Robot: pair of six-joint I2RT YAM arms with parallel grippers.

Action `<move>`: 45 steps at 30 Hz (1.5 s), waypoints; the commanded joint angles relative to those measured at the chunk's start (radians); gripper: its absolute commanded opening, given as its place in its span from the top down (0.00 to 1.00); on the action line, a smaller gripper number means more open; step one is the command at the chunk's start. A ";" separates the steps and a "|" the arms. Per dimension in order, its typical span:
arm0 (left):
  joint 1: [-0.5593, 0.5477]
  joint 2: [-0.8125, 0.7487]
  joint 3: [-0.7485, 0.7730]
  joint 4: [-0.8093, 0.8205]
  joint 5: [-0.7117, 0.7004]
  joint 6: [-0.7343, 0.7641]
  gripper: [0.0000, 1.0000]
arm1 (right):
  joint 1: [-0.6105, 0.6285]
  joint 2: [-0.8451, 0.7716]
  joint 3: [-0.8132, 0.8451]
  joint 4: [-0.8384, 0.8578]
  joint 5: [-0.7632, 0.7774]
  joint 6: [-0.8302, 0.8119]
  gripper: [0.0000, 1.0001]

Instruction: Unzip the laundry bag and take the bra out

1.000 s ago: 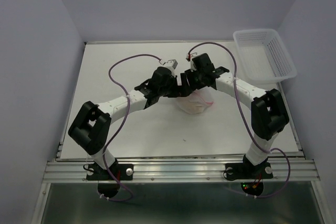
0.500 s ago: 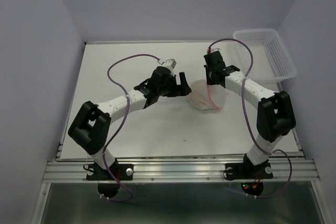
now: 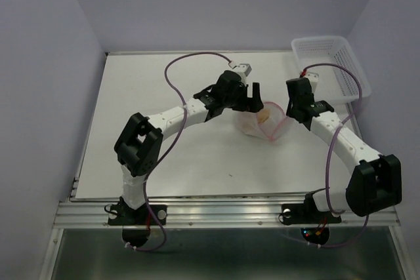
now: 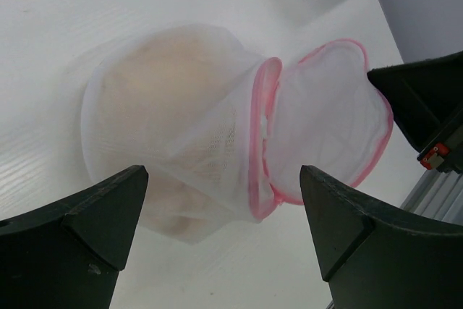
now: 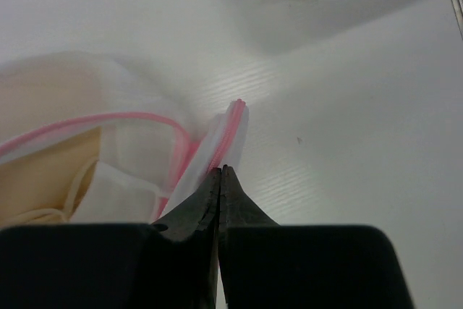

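**Top, left-wrist and right-wrist views of one moment.** The laundry bag, a round white mesh pouch, lies on the white bench. It is right of centre, nearer the far edge than the near edge, and between the two grippers.

Its two dome halves stand apart along the pink zipper rim. The fuller half rests on the bench toward the left. The flatter half is folded out toward the right like a lid.

The bra, a soft beige piece, sits inside the fuller half. It shows through the mesh in the left-wrist view and bare at the opening in the top and right-wrist views.

The left gripper hangs over the fuller half with its jaws spread wide, one finger on each side of the pouch. Whether they touch the mesh cannot be told.

The right gripper has its jaws pressed together on the edge of the folded-out half, pinching the pink rim at their tips.

A white lattice basket stands at the far right corner of the bench, well apart from the pouch. Its lattice floor and walls show in the top view.

A small red-and-white fitting on the right gripper's body is too small for any lettering to be made out.
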 commanded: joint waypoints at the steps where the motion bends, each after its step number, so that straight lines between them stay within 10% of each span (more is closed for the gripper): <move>1: -0.040 0.044 0.124 -0.094 -0.018 0.089 0.01 | -0.053 -0.081 -0.093 -0.007 -0.001 0.085 0.99; 14: -0.132 0.280 0.521 -0.439 -0.444 0.382 0.15 | -0.053 -0.243 -0.212 0.165 -0.195 0.003 0.99; 17: -0.137 0.315 0.592 -0.478 -0.557 0.398 0.30 | -0.053 -0.284 -0.232 0.214 -0.261 -0.029 0.99; 21: -0.137 0.343 0.663 -0.521 -0.696 0.404 0.98 | -0.053 -0.318 -0.223 0.229 -0.288 -0.053 0.99; 22: -0.135 0.340 0.675 -0.531 -0.707 0.398 1.00 | -0.053 -0.318 -0.220 0.229 -0.302 -0.070 0.99; 37: -0.091 0.026 0.339 -0.478 -0.754 0.200 1.00 | -0.053 -0.292 -0.272 0.363 -0.357 -0.071 0.94; 45: -0.086 0.005 0.304 -0.489 -0.767 0.164 1.00 | -0.053 -0.258 -0.225 0.188 -0.284 0.020 0.54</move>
